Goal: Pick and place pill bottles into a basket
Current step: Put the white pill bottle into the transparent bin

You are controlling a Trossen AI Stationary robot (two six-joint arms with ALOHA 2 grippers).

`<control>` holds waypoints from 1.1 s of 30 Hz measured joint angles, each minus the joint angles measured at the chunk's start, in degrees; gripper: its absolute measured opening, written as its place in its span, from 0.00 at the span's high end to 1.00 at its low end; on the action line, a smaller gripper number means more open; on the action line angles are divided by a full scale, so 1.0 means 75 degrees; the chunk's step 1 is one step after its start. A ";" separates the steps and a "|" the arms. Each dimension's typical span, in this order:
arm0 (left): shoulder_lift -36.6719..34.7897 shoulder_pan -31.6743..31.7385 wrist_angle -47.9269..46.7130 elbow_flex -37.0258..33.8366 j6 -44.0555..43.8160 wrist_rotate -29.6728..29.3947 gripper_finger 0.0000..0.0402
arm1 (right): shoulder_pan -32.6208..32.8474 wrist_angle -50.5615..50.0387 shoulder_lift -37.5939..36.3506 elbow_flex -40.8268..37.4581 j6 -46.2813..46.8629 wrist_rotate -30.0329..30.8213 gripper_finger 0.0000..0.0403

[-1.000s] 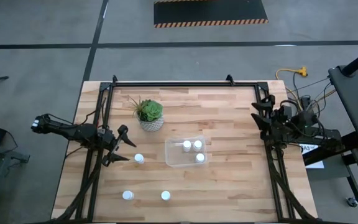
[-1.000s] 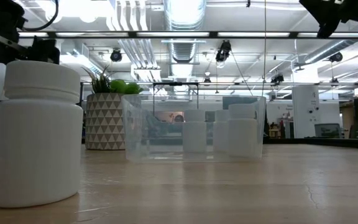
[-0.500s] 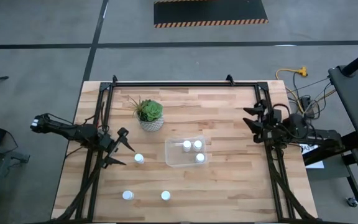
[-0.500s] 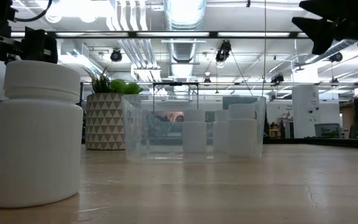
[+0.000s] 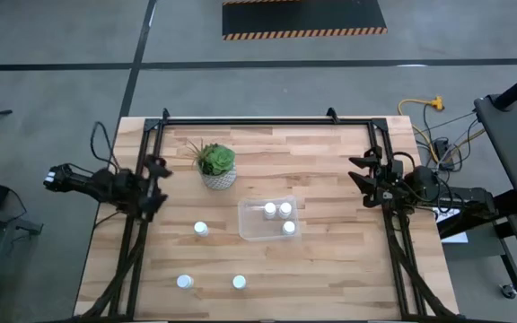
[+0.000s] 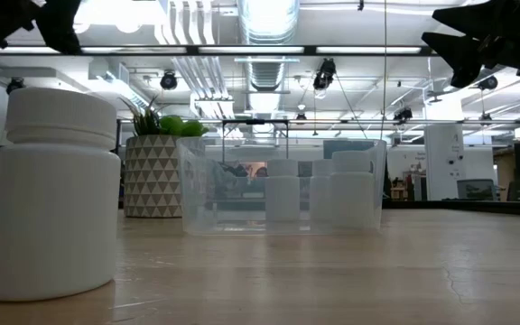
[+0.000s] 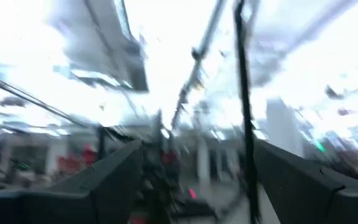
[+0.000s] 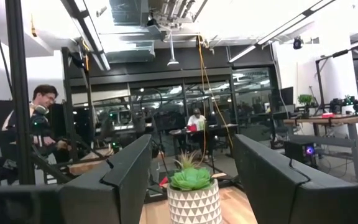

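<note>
Three pill bottles point(image 5: 277, 216) sit in the basket point(image 5: 249, 228), three remain on the desk point(image 5: 330, 269). The released left end effector point(image 5: 155, 184) is rising and swinging back, away from the bottles; the right end effector point(image 5: 361, 175) waits empty, fingers parted.

A grey concrete floor point(image 5: 52, 108) with dark seam lines surrounds the pale wooden plank table point(image 5: 330, 260). A black mat edged in orange-and-black hazard stripes point(image 5: 303, 18) lies beyond it. Overhead, silver ceiling ducts point(image 6: 269, 27) run between bright strip lights point(image 6: 242, 51). Dark glass partitions point(image 8: 166, 112) line the far wall.
</note>
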 joint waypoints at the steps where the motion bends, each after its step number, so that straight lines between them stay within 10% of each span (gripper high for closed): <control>1: 0.0001 0.0000 0.0253 0.0000 0.0000 -0.0229 0.28 | 0.0000 0.0000 0.0006 0.0000 0.0000 0.0000 0.47; 17: 0.0714 0.0000 0.2631 0.0581 -0.0017 -0.1049 0.28 | -0.0003 -0.0596 0.0041 0.0006 -0.0029 0.0015 0.47; 33: 0.3651 0.0000 0.2663 0.3626 -0.0012 -0.1355 0.28 | -0.0003 -0.2830 0.0101 0.0009 -0.0059 -0.0020 0.47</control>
